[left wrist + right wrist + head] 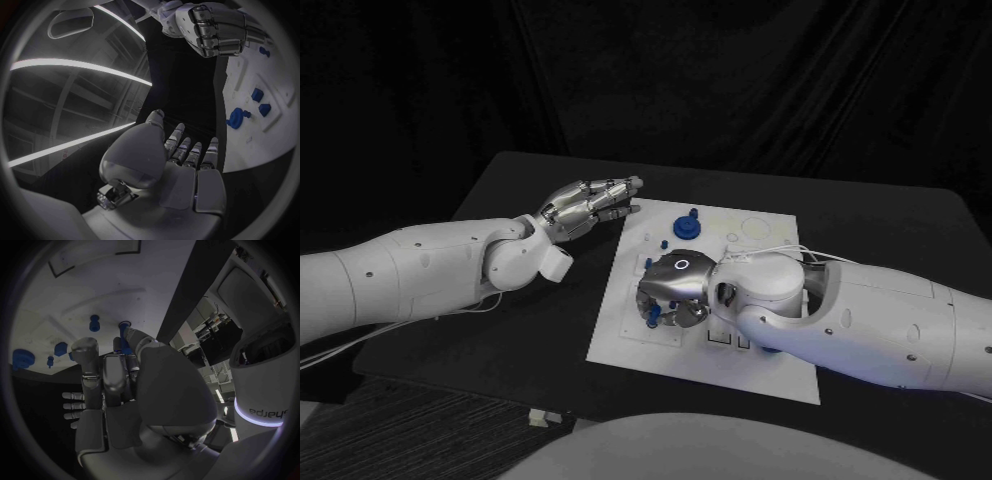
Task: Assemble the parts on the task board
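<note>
The white task board [629, 342] lies in the middle of the black table. My right hand [672, 290] hangs over its near middle, fingers pointing down. Its thumb and a finger [139, 340] pinch a small blue peg [124, 334], which is clear of the board [62, 300]; the peg [651, 314] sticks out under the hand. Other blue parts stand further back on the board: a round one [687, 226] and two small ones [666, 243] [648, 265]. My left hand [594, 206] hovers beside the board's far left corner, fingers stretched out, holding nothing.
A round outline [756, 228] marks the board's far right corner. The black table [516, 300] stretches out left of the board. In the left wrist view the blue round part [236, 118] and two small blocks [257, 94] [264, 109] sit ahead of the stretched-out fingers [187, 152].
</note>
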Motion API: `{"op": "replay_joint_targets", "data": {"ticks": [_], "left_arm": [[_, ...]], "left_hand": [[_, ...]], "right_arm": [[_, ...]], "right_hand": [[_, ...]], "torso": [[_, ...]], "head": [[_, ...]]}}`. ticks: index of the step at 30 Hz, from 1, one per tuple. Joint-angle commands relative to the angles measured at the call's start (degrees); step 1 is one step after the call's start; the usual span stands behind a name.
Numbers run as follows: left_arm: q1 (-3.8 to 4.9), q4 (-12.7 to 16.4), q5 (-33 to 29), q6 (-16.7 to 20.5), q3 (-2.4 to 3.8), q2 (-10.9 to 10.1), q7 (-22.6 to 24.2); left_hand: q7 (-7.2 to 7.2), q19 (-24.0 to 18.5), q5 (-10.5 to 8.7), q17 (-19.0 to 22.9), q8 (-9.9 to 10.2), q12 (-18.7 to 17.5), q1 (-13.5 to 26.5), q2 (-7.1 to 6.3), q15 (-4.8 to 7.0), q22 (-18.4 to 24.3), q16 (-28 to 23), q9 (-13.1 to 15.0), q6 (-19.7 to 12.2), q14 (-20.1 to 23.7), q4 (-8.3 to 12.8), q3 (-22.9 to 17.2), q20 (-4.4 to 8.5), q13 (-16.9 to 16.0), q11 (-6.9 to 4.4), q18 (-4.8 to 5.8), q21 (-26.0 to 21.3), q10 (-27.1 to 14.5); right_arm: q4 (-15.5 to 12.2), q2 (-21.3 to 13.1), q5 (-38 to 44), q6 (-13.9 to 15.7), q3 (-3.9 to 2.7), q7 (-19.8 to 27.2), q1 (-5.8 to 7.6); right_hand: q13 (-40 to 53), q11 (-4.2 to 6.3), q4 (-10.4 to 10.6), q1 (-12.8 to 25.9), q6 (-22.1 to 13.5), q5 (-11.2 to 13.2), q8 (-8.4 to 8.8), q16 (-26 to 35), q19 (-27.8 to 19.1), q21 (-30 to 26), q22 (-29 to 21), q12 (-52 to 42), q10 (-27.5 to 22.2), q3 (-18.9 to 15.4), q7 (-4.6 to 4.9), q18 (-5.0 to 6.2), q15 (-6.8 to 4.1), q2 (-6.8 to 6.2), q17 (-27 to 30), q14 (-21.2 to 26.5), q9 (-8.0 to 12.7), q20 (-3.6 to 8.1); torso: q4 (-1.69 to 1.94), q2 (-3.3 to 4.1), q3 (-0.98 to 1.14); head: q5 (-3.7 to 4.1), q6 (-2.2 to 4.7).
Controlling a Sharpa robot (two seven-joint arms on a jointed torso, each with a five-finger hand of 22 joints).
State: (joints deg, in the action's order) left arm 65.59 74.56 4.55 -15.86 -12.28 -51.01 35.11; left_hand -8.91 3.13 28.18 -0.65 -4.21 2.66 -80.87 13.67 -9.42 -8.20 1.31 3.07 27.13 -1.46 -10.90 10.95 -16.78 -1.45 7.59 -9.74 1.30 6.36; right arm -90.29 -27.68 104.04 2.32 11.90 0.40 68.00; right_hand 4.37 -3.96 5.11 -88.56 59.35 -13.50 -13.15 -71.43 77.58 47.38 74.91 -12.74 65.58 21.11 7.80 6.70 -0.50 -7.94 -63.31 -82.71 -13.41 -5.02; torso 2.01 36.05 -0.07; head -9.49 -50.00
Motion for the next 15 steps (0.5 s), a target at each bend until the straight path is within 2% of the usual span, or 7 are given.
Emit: {"op": "replay_joint_targets", "data": {"ticks": [1,11,15], "left_arm": [[-0.10,0.0,-0.4,-0.9,0.05,0.2,0.5],[-0.15,0.0,-0.4,-0.9,0.05,0.2,0.4],[-0.16,0.0,-0.4,-0.9,0.05,0.2,0.4]], "left_hand": [[-0.11,-0.2,0.39,0.0,-0.2,0.4,-0.6,0.18,0.35,-0.1,0.2,0.1,0.4,-0.1,-0.1,-0.1,0.05,-0.1,0.41,0.68,0.0,0.1],[-0.11,-0.2,0.42,0.0,-0.2,0.4,-0.7,0.22,0.20,-0.1,0.2,0.1,0.4,-0.2,-0.1,-0.2,0.03,-0.1,0.39,0.65,0.1,0.1],[-0.11,-0.2,0.43,0.0,-0.2,0.4,-0.7,0.22,0.18,-0.1,0.2,0.1,0.3,-0.2,-0.1,-0.2,0.02,-0.1,0.39,0.64,0.1,0.1]], "right_arm": [[0.0,0.0,0.6,-1.0,-0.03,-0.7,-0.26],[0.6,0.1,0.6,-1.4,-0.02,-1.0,-0.76],[0.6,0.2,0.6,-1.4,-0.02,-1.2,-0.88]], "right_hand": [[0.1,-0.06,-0.2,0.3,-0.4,-0.2,0.41,0.5,-0.4,-0.6,5.4,-0.4,0.5,0.1,-0.16,0.57,-0.13,0.14,0.2,0.5,0.0,-0.05],[0.2,-0.25,-0.6,0.4,-0.9,-0.2,0.94,0.9,-0.9,-1.5,5.3,-0.1,0.1,0.4,0.00,0.69,0.03,-0.02,0.7,0.9,0.1,-0.17],[0.2,-0.48,-0.7,1.4,-3.9,0.4,2.86,1.5,-1.9,-2.9,4.9,0.6,-1.8,0.4,-0.15,0.92,0.18,-0.45,1.4,1.7,0.6,-0.37]], "torso": [[-0.01,0.00,0.00],[0.04,-0.01,-0.01],[0.01,-0.02,0.00]], "head": [[0.13,0.00],[-0.09,0.00],[-0.17,0.00]]}}
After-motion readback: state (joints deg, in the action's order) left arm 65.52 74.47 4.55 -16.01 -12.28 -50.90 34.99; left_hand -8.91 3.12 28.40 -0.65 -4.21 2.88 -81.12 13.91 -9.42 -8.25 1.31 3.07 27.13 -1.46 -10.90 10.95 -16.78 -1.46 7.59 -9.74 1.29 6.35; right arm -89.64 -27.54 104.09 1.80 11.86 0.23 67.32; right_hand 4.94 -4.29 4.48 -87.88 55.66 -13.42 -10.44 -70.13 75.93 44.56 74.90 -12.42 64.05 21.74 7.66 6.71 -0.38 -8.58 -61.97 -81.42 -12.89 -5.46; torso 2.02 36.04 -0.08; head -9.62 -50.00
